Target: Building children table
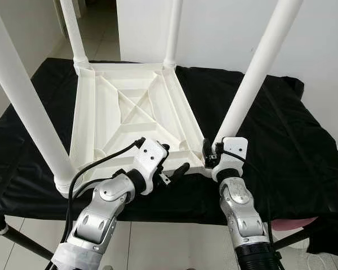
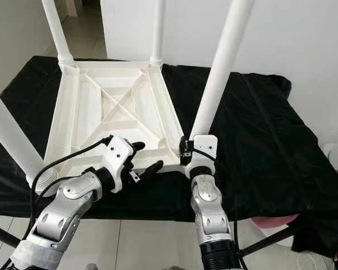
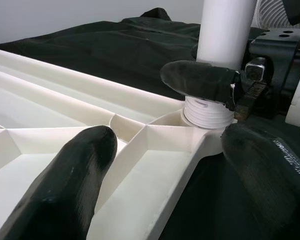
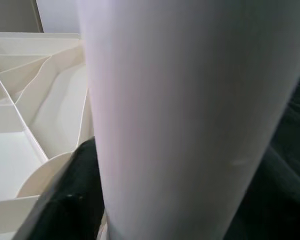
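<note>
Lying upside down on a black cloth (image 1: 281,140), the white tabletop (image 1: 129,112) is showing its ribbed underside, with four white legs rising from its corners. The cloth is covering a stand whose dark struts are showing at 7 and 5 o'clock in the eye views.

The right gripper (image 1: 209,153) is sitting at the tabletop's near right corner, at about 5 o'clock from its middle, with its fingers closed around the base of the near right leg (image 1: 253,73). In the left wrist view one black finger (image 3: 197,80) is pressing against that leg just above its threaded collar, where the leg is entering the corner socket. The right wrist view is looking straight at the leg's white shaft from very close, with ribs of the tabletop off to one side.

The left gripper (image 1: 172,163) is hovering over the near edge of the tabletop, at about 6 o'clock from its middle and just beside the right gripper. Its two fingers are spread wide apart and holding nothing; one is lying over the ribbed panel, the other over the cloth just outside the rim.

The near left leg (image 1: 22,95) is standing at 8 o'clock, and the far legs (image 1: 73,31) at 11 and 1 o'clock.
</note>
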You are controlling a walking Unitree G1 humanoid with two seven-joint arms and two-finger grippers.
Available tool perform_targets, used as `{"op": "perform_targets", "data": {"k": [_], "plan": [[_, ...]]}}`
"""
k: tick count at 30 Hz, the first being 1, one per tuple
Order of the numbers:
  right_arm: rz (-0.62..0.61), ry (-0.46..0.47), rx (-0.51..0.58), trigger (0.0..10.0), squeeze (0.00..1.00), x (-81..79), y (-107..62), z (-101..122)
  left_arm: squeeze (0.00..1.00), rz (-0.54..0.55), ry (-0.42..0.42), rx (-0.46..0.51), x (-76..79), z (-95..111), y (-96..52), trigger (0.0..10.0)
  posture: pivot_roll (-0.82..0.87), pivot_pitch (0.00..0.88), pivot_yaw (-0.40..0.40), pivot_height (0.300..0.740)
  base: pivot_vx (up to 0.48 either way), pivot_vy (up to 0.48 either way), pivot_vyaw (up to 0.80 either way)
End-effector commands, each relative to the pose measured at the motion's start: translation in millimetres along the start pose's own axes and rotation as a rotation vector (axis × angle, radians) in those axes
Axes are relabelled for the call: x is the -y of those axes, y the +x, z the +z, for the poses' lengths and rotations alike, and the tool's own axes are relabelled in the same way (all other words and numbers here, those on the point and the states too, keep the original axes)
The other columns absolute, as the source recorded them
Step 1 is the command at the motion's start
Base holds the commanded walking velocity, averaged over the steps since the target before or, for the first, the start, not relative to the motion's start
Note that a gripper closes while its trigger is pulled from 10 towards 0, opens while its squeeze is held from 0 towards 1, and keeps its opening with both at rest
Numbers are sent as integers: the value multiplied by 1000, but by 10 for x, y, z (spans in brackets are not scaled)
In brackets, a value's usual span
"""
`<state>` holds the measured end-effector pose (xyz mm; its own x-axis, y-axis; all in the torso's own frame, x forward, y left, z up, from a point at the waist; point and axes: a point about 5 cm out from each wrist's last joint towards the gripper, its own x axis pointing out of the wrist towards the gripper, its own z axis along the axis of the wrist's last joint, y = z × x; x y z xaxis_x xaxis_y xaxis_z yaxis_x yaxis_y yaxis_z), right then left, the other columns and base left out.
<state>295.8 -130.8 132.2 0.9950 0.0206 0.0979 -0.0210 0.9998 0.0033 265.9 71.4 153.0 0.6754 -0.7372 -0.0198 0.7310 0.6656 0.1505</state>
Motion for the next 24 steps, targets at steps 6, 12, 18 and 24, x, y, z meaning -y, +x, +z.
{"op": "perform_targets", "data": {"k": [6, 12, 18, 24], "plan": [[75, -5, 29, 10000, 1000, 193, 60, 62, 0, 34, 1, -14, 24, -28, -12, 10000, -31, 0, -84, 740, 0, 0, 0], [339, -33, -15, 10000, 0, 271, 131, 25, 0, 20, 10, -19, 63, -24, -31, 10000, -24, 0, -85, 740, 0, 0, 0], [552, -75, -40, 10000, 0, 298, 148, -6, 0, 13, 23, -23, 91, -23, -18, 10000, -21, 0, -84, 740, 0, 0, 0], [783, -123, -75, 10000, 0, 283, 168, -22, 0, -8, 18, -19, 147, -9, 7, 10000, -20, 0, -82, 740, 0, 0, 0]]}}
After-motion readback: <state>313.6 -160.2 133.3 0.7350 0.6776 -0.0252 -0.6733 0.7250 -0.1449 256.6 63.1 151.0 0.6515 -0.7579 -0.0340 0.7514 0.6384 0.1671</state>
